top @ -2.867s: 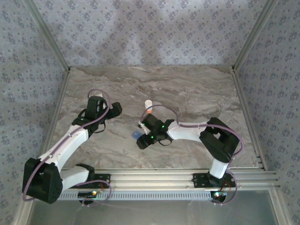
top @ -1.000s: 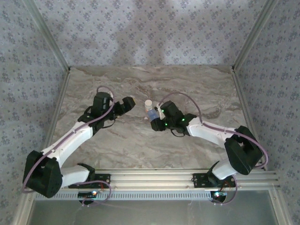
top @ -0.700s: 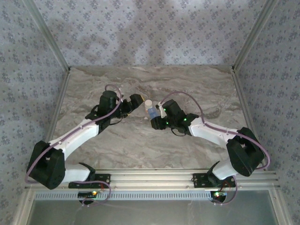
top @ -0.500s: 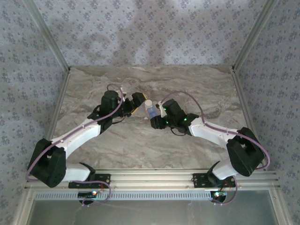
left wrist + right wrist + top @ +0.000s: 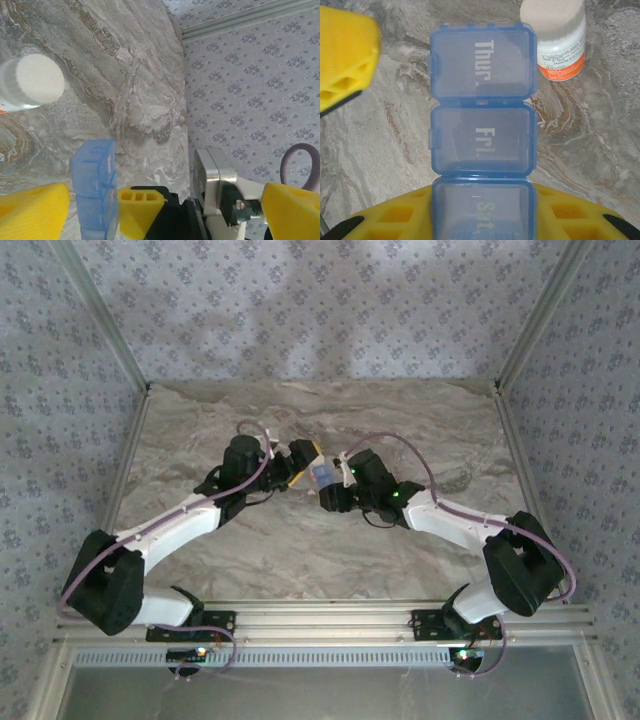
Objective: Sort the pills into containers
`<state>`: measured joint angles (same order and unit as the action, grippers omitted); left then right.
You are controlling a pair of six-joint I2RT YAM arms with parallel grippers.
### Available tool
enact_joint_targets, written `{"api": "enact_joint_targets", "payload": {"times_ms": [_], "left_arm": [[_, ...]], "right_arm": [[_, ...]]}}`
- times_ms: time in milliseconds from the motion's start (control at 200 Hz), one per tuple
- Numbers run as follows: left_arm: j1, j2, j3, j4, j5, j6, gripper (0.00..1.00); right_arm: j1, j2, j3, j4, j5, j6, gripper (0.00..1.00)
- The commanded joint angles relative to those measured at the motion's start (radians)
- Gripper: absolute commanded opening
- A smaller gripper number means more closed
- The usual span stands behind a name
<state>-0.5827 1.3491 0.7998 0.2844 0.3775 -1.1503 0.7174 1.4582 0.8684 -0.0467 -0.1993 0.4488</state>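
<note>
Gripping the Sat. end of a translucent blue plastic pill box [image 5: 482,130], the right gripper [image 5: 482,214] holds it over the middle of the marble-patterned table [image 5: 420,420], nearer the far edge. The left gripper [image 5: 300,462], jaws spread wide, is still short of the free Thur. end; closing there squarely, clear of the white-capped, orange-labelled bottle [image 5: 559,42] just beyond, looks wise. Both arms angle inward.

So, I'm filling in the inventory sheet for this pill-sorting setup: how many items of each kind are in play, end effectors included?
translucent blue rectangular plastic pill box: 1
small white-capped cylindrical bottle with an orange label: 1
yellow-fingered end effectors: 2 (left end effector, right end effector)
Total: 4
</note>
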Motion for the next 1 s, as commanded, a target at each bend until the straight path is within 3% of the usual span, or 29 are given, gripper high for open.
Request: {"api": "enact_joint_targets", "payload": {"times_ms": [0, 994], "left_arm": [[-0.008, 0.014, 0.004, 0.041, 0.006, -0.011, 0.98], [-0.036, 0.057, 0.036, 0.079, 0.009, -0.028, 0.98]], "right_arm": [[-0.004, 0.009, 0.027, 0.03, -0.024, 0.028, 0.42], [0.017, 0.047, 0.024, 0.074, -0.044, 0.058, 0.42]]}}
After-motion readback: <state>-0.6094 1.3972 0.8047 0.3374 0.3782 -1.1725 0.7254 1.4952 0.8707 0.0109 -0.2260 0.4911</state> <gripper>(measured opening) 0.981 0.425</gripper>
